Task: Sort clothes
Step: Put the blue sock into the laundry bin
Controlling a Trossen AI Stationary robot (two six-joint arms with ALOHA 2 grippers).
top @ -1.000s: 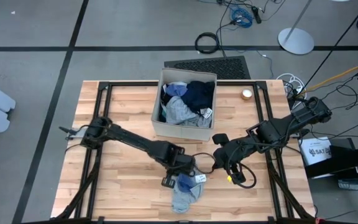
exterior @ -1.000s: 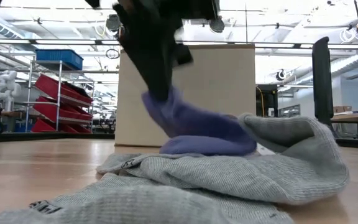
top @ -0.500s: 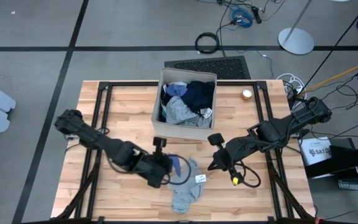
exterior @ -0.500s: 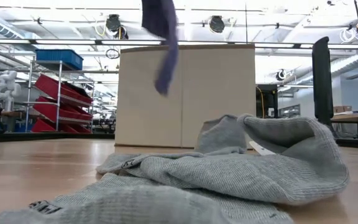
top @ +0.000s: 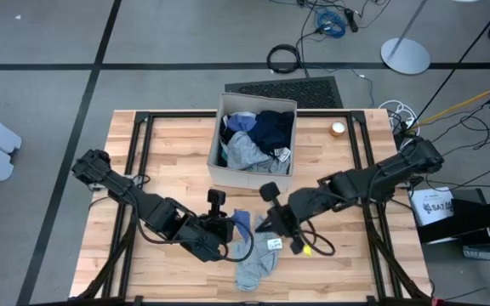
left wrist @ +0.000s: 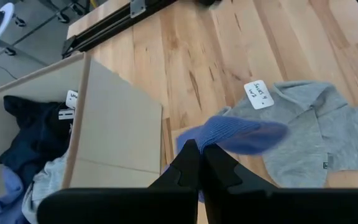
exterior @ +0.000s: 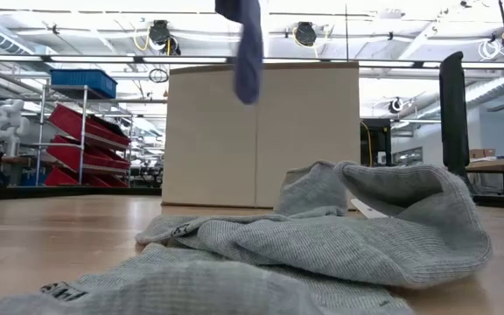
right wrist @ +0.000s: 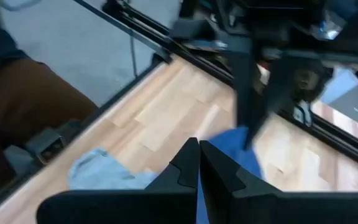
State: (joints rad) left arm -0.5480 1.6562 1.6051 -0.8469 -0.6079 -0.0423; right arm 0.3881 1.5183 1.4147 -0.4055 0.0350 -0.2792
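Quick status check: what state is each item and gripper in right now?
Blue sock: lifted off the table, hanging from the left gripper.
Grey garment: crumpled flat on the table, tag showing.
Box: open, holding mixed clothes.
Left gripper: shut on the blue sock.
Right gripper: shut, empty, beside the sock.

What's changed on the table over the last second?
The left claw, shut on the blue sock, has lifted it off the grey garment. The right claw, shut and empty, has moved in toward the sock. The grey garment and the box of clothes stayed put.
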